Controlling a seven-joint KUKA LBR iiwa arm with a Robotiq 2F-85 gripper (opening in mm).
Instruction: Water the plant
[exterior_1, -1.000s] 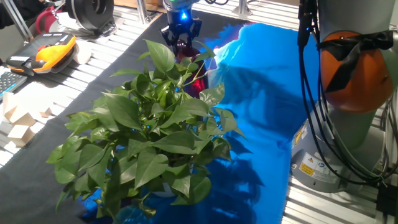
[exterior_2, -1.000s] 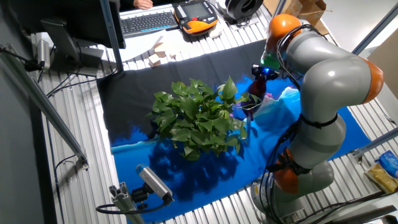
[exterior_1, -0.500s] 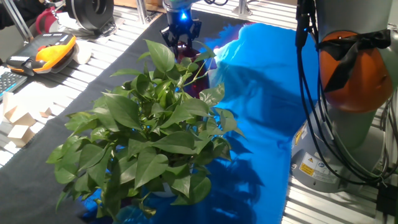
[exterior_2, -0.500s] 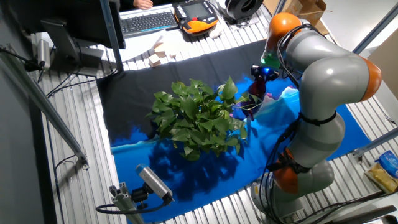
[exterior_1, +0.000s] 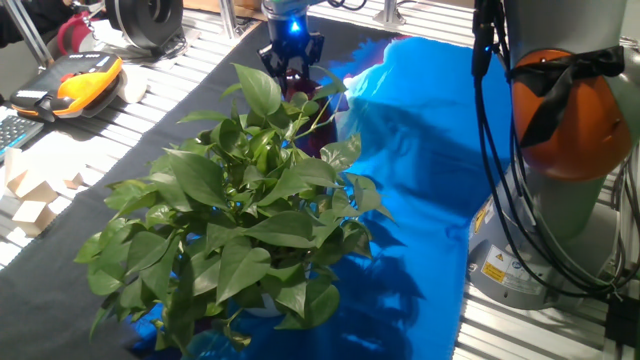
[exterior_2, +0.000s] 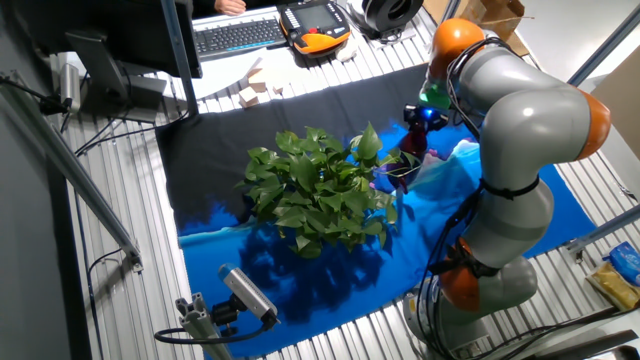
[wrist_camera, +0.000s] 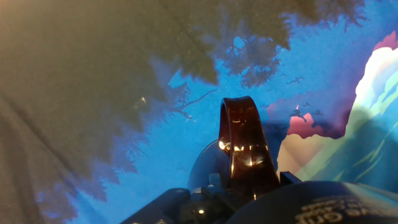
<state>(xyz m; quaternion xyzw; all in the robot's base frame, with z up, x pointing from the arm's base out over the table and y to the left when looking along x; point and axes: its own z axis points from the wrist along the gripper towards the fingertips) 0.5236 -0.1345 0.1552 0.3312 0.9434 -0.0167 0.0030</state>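
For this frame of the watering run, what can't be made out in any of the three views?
- The whole watering can: the hand view shows only its dark handle; in both fixed views the plant's leaves and the gripper hide part of it.
- The plant's pot: hidden under foliage in both fixed views.
- Any water flow: not visible.

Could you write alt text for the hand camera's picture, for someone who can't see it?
A glossy dark maroon handle arcs up from the bottom centre, seen from just above. Behind it lies a blue printed cloth, with a darker cloth at left.
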